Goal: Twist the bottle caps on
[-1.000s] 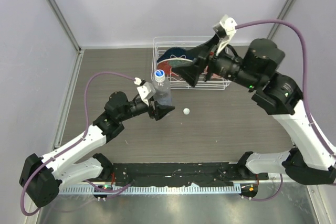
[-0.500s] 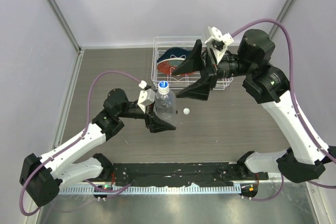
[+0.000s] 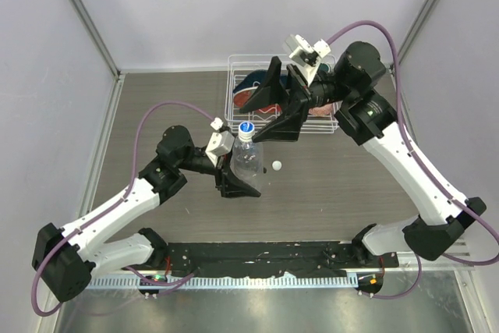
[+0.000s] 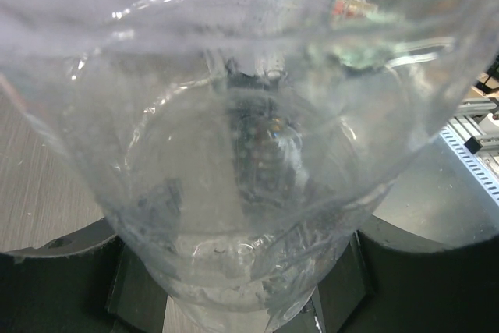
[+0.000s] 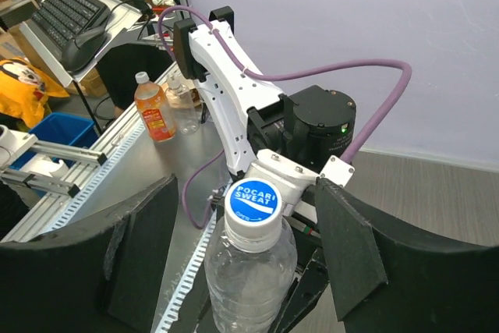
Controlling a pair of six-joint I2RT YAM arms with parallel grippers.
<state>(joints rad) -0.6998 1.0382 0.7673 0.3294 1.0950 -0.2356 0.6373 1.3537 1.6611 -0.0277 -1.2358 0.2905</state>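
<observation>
Capping step going on here: left gripper (image 3: 243,174) is grasping the clear bottle (image 3: 249,163) low on its body, jaws clenched around it, and it's holding it roughly upright over the middle of the counter (image 3: 351,185). Blue-topped cap (image 5: 255,200) is sitting on the neck. The right gripper (image 3: 254,123) is hanging over it with jaws released, one on each side of the cap, and not touching it as far as I'm seeing.

If I were doing this, I'd be centring on the cap first and pinching only its rim. Then I'd be pressing down lightly and turning square to the neck so it isn't cross-threading.

Bits I'm not making out:
- whether the cap is catching the thread at all
- whether the bottle's base is touching the counter
- what's piled in the wire basket (image 3: 231,76)

Loose white cap (image 3: 276,165) is lying on the counter just beside the bottle.
</observation>
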